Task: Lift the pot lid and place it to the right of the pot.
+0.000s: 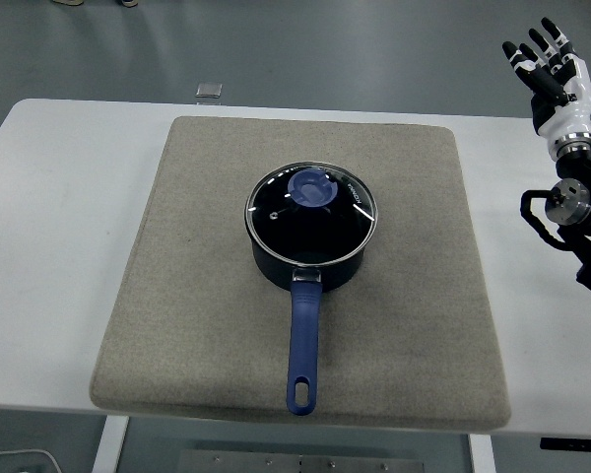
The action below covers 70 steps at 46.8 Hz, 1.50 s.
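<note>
A dark pot sits at the middle of a grey mat, its blue handle pointing toward the near edge. The glass lid with a blue knob rests closed on the pot. My right hand is raised at the far right, well away from the pot, fingers spread and holding nothing. The left arm does not show.
The mat lies on a white table. A small grey square object sits on the floor beyond the table's far edge. Bare mat stretches to the right of the pot.
</note>
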Each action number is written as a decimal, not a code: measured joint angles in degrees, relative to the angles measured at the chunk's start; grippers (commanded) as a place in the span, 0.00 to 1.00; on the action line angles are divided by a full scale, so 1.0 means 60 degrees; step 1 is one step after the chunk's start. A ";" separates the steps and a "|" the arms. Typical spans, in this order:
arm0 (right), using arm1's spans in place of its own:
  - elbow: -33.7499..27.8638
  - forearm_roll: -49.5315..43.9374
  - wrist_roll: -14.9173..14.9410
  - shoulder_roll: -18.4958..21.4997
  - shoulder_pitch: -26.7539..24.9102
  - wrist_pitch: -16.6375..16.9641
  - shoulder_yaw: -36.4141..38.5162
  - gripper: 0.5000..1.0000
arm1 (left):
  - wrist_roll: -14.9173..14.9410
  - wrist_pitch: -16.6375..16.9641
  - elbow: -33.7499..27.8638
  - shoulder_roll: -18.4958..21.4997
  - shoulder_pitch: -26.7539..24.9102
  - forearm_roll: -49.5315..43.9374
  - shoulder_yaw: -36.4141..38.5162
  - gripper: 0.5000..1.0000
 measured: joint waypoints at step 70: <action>-0.0003 0.0094 0.0009 -0.0203 0.0079 -0.0001 0.0007 0.79 | 0.0001 0.0009 -0.0010 0.0000 -0.0003 -0.0002 -0.0010 1.00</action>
